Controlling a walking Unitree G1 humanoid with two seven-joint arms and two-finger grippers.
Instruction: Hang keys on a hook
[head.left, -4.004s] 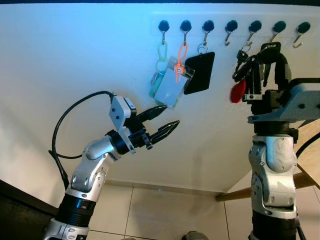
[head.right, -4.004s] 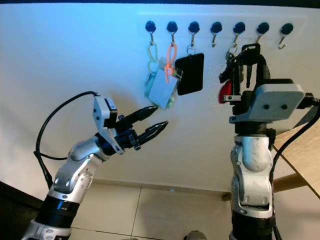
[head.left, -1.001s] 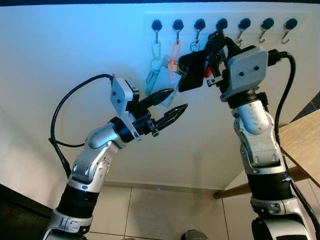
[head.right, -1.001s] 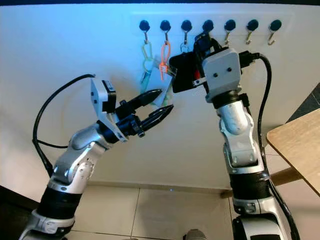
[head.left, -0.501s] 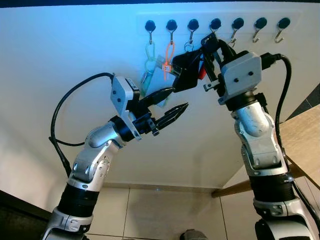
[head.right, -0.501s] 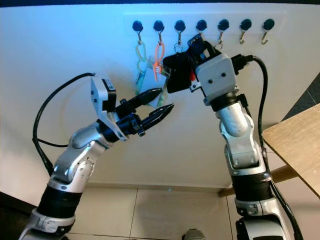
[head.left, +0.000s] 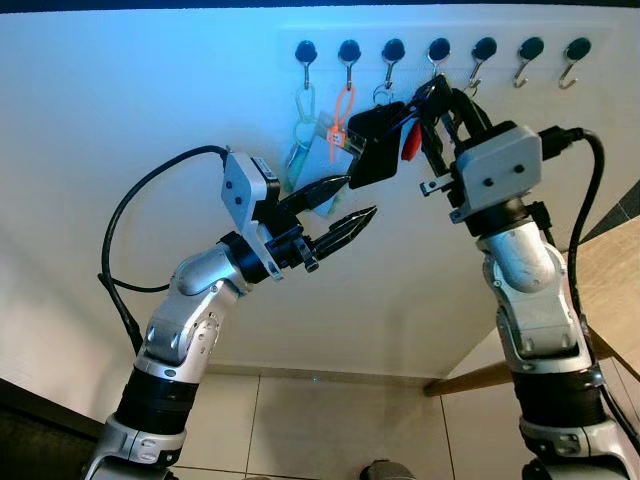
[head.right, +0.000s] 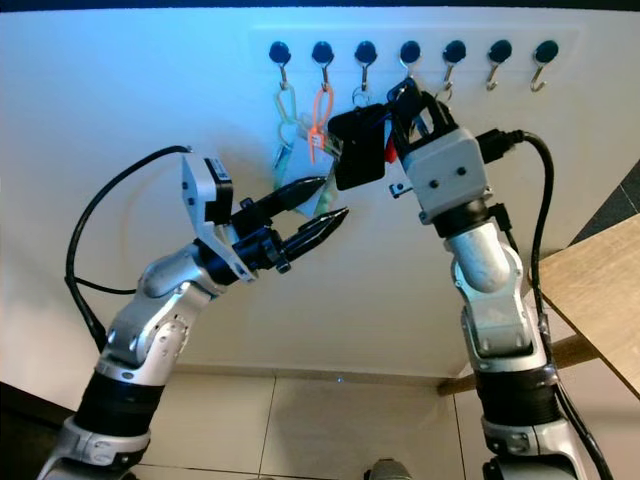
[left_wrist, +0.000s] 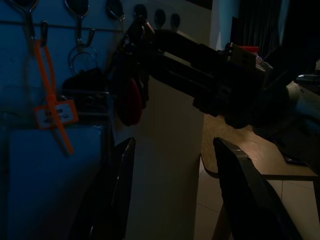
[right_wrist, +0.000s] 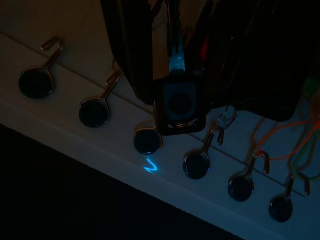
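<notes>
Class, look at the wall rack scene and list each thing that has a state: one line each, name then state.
Right gripper: raised at the hook rail, shut on the bunch of keys.
Bunch of keys with red tag: held, not yet hung.
Left gripper: open, holding nothing, below the hung items.
Orange loop tag: hanging from the second hook.
Green loop: hanging from the first hook.
Black flat fob: hanging, tilted.
Rightmost two hooks: bare.

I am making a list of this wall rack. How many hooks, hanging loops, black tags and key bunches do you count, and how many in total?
Hooks: 7
Green loop: 1
Orange loop: 1
Black tag: 1
Key bunch, held in the right gripper: 1
Total: 11
</notes>
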